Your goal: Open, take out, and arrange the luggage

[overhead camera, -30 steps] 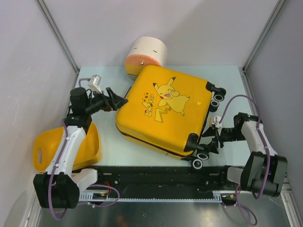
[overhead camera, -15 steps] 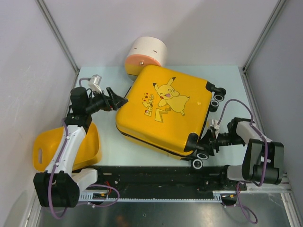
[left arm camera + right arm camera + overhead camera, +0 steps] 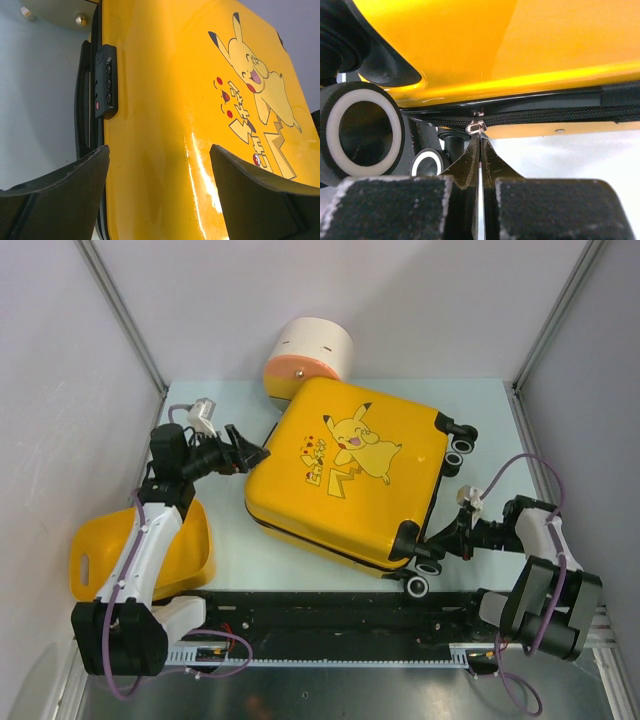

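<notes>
Luggage (image 3: 345,475) lay flat on the pale table (image 3: 480,410), roughly at its middle and turned at an angle, printed side up. You had a glossy hard yellow shell with rounded corners and a cartoon Pikachu on it. A black zipper (image 3: 560,116) ran along its seam, closed along the stretch that the right wrist view showed. Black wheels with white rims (image 3: 362,132) stuck out at the side toward your right arm. On the opposite edge sat a black combination lock (image 3: 106,82) beside a black handle (image 3: 82,100). With the case shut, nothing of its inside showed.

Your right gripper (image 3: 445,538) was pressed together, its tips meeting at the small silver zipper pull (image 3: 476,126) near the wheels; whether it truly pinched the pull, you could not tell. Your left gripper (image 3: 245,452) stood spread wide just beside the lock edge, holding nothing.

A cream cylinder with an orange end (image 3: 310,358) lay behind the case, touching its far corner. A plain yellow tub (image 3: 140,550) sat at the table's left edge under your left arm, its contents hidden.
</notes>
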